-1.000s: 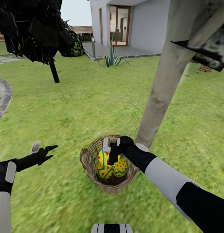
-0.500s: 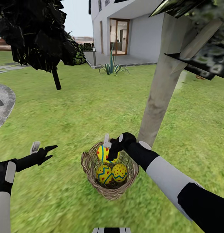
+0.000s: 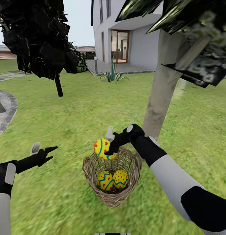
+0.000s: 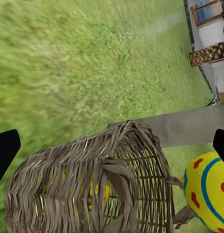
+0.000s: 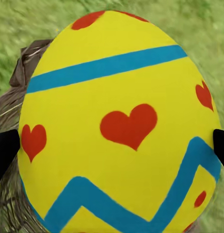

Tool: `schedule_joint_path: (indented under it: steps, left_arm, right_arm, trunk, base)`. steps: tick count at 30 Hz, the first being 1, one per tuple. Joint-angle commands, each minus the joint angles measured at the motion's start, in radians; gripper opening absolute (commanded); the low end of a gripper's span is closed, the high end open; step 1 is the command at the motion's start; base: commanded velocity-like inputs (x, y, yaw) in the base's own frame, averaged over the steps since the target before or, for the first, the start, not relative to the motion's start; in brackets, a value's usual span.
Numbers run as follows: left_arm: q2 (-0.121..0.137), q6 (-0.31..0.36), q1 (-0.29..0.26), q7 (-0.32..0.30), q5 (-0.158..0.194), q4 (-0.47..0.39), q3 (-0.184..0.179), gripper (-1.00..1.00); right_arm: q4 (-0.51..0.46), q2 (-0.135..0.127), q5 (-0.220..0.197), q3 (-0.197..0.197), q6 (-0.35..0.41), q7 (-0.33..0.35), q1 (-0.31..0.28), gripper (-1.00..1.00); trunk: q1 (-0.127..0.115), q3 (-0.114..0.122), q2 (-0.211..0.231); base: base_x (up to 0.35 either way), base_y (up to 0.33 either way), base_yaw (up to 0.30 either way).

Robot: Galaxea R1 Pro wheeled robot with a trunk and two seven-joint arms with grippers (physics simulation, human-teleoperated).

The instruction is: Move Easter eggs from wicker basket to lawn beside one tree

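The wicker basket [image 3: 111, 192] stands on the lawn [image 3: 93, 107] just in front of me, by the foot of a pale-trunked tree [image 3: 160, 98]. Two yellow Easter eggs [image 3: 105, 180] [image 3: 120, 178] lie inside it. A third egg [image 3: 102, 147] hangs above the basket's far rim, with my right gripper [image 3: 109, 143] shut on it. Close up, that egg [image 5: 117, 126] shows blue bands and red hearts between the black fingertips. My left gripper [image 3: 44, 150] hovers open over grass to the basket's left, and its camera sees the basket [image 4: 92, 184] from the side with the lifted egg [image 4: 209, 194] beyond it.
A black-trunked dark tree [image 3: 57, 85] stands at the far left, with a grey paved patch [image 3: 3, 109] beside it. The white house [image 3: 132, 36] and an agave plant [image 3: 113, 73] lie further back. Low leaves [image 3: 197, 39] of the pale tree hang overhead at the right.
My right gripper has lifted one egg up out of the basket to above its far rim, uncovering the two eggs below. The head view has tilted upward. The left arm stayed put.
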Motion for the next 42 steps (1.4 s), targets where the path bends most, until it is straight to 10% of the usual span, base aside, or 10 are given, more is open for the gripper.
schedule_joint_path:
  steps: [1, 5, 12, 35, 37, 42]
  left_arm:
    - [0.000, 0.001, -0.001, -0.009, -0.001, -0.001, 0.006, 1.00]
    - [0.000, -0.004, -0.001, -0.011, 0.001, -0.001, 0.008, 1.00]
    - [-0.002, -0.006, -0.001, -0.012, 0.001, 0.000, 0.008, 1.00]
    - [-0.002, -0.006, -0.001, -0.013, 0.001, -0.001, 0.008, 1.00]
    - [-0.002, -0.006, -0.001, -0.013, 0.001, -0.002, 0.008, 1.00]
    - [-0.009, -0.006, -0.001, -0.014, 0.001, -0.002, 0.007, 1.00]
  right_arm:
    - [-0.002, 0.003, 0.004, -0.011, 0.010, 0.009, 0.000, -1.00]
    - [-0.003, 0.009, -0.004, -0.060, 0.010, 0.009, 0.000, -1.00]
    - [-0.003, 0.010, -0.178, -0.116, 0.011, -0.003, 0.000, -1.00]
    - [-0.001, 0.009, -0.258, -0.125, 0.018, -0.048, 0.004, -1.00]
    - [0.003, 0.009, -0.258, -0.156, 0.019, -0.049, 0.007, -1.00]
    - [0.008, 0.005, -0.260, -0.408, 0.094, -0.082, 0.019, -1.00]
  trunk:
    - [0.000, -0.001, 0.000]
    - [0.000, -0.001, 0.000]
    - [0.000, -0.001, 0.000]
    - [0.000, -0.001, 0.000]
    - [0.000, -0.001, 0.000]
    - [0.000, -0.001, 0.000]
  base:
    - [0.000, 0.000, 0.000]
    - [0.000, 0.000, 0.000]
    - [0.000, 0.000, 0.000]
    - [-0.209, 0.000, 0.000]
    - [-0.334, 0.000, 0.000]
    - [-0.105, 0.000, 0.000]
